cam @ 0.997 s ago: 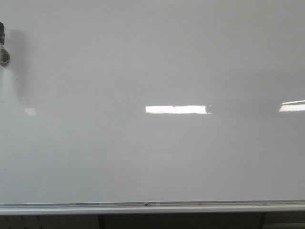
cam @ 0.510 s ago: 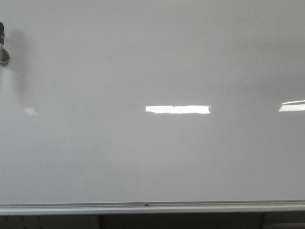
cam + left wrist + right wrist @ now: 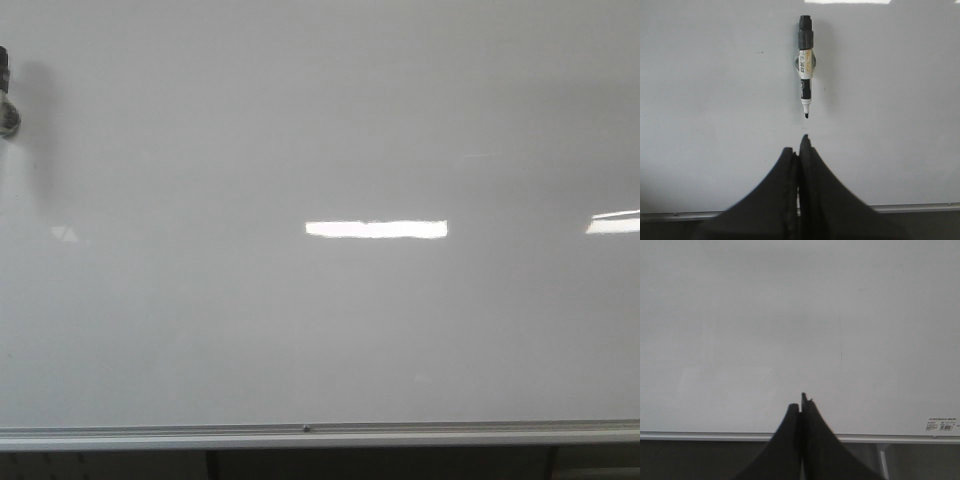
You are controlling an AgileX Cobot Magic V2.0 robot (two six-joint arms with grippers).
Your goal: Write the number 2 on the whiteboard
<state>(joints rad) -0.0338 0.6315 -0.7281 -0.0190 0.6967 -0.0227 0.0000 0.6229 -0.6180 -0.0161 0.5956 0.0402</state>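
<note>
Glossy white-grey board surface is filling nearly every view, and no drawn digit is showing anywhere on the whiteboard (image 3: 320, 330); the number 2 is not to be made out in any of the three views. At the far left edge of the front view a dark marker (image 3: 5, 95) is being cut off by the frame, so only a sliver of it and its soft shadow are showing. The left wrist view is giving it whole: a black-and-white dry-erase marker (image 3: 805, 65) is sitting against the board in a small round clip, its tip pointing toward the left gripper (image 3: 799, 150), with a clear gap of bare board between tip and fingers. That gripper's black fingers are pressing together with nothing between them. The right gripper (image 3: 801, 407) is likewise closed on nothing, its fingers meeting in a thin seam in front of bare board. A small printed label (image 3: 943, 425) is lying near the board's lower corner in the right wrist view, too small to read, and a faint thin vertical mark (image 3: 841, 342) is barely showing on the surface there.

Bright rectangular light reflections (image 3: 376, 229) are glaring at mid-board and at the right edge of the front view. A silver bottom rail (image 3: 320, 435) is running the full width, with dark space under it. The board's top and side edges are lying out of frame.
</note>
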